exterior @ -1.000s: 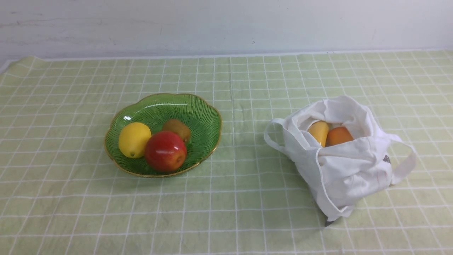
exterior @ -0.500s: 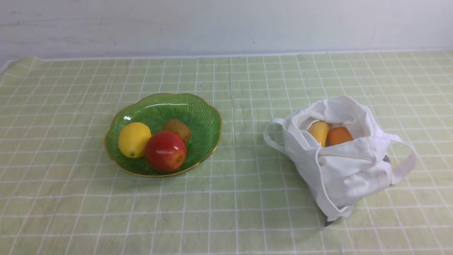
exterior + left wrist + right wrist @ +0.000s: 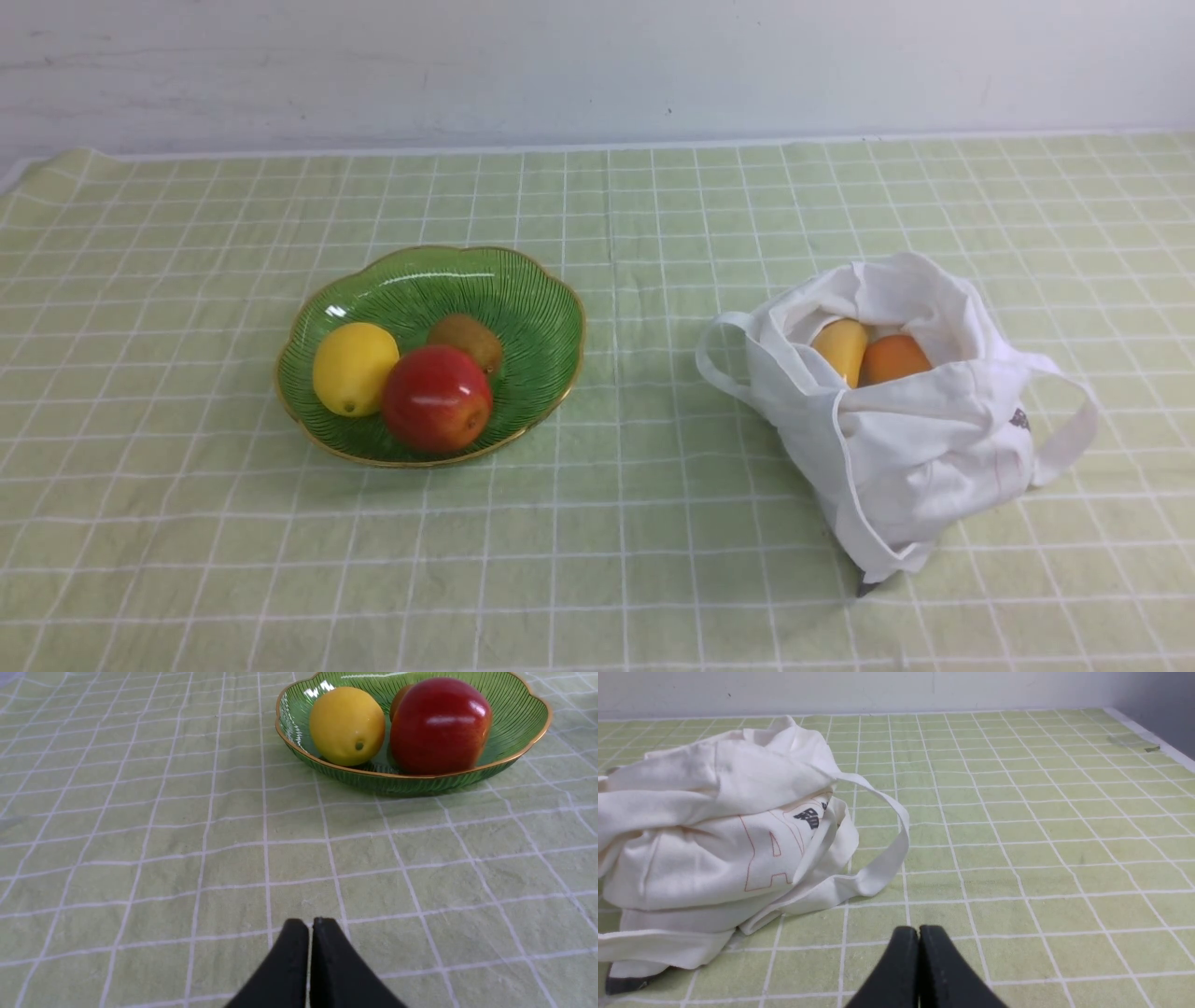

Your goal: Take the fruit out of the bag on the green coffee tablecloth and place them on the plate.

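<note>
We've got two fruits in the bag (image 3: 896, 439) on the right: a yellow elongated fruit (image 3: 841, 348) and a round orange one (image 3: 893, 358), touching each other in the open mouth. Over on the left, the plate (image 3: 532, 299) holds a lemon (image 3: 354, 368), a red apple (image 3: 436, 398) and a kiwi (image 3: 467, 338) tucked behind the apple. Between plate and bag we see a bare stretch of the green coffee tablecloth (image 3: 635, 523), with open cloth in front of both as well. One handle (image 3: 882, 858) loops out onto the cloth on the bag's right side. Our left gripper (image 3: 310, 926) hovers over the cloth near the plate, fingers pressed together and empty; our right gripper (image 3: 919, 933) sits beside the bag, likewise closed on nothing. A white wall (image 3: 597, 65) backs the table.
</note>
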You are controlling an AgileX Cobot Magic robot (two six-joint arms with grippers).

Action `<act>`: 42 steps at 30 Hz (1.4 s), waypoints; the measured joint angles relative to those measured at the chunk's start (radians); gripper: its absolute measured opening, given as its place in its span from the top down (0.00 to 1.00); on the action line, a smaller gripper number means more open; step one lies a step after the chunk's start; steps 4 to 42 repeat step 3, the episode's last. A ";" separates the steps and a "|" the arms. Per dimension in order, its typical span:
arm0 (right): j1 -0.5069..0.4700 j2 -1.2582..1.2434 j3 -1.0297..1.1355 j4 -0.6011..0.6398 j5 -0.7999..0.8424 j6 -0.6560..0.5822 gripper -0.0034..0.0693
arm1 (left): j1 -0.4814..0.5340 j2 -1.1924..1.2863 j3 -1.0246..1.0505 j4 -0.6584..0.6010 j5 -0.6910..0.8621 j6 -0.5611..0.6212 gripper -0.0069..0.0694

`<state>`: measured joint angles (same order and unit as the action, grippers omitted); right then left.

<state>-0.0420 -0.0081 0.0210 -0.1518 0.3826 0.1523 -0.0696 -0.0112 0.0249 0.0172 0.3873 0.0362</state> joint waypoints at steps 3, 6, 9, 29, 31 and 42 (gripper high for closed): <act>0.000 0.000 0.000 0.000 0.000 0.000 0.97 | 0.000 0.000 0.000 0.000 0.000 0.000 0.92; 0.000 0.000 0.000 0.000 0.000 0.000 0.97 | 0.000 0.000 0.000 0.000 0.000 0.000 0.92; 0.000 0.000 0.000 0.000 0.000 0.000 0.97 | 0.000 0.000 0.000 0.000 0.000 0.000 0.92; 0.000 0.000 0.000 0.000 0.000 0.000 0.97 | 0.000 0.000 0.000 0.000 0.000 0.000 0.92; 0.000 0.000 0.000 0.000 0.000 0.000 0.97 | 0.000 0.000 0.000 0.000 0.000 0.000 0.92; 0.000 0.000 0.000 0.000 0.000 0.000 0.97 | 0.000 0.000 0.000 0.000 0.000 0.000 0.92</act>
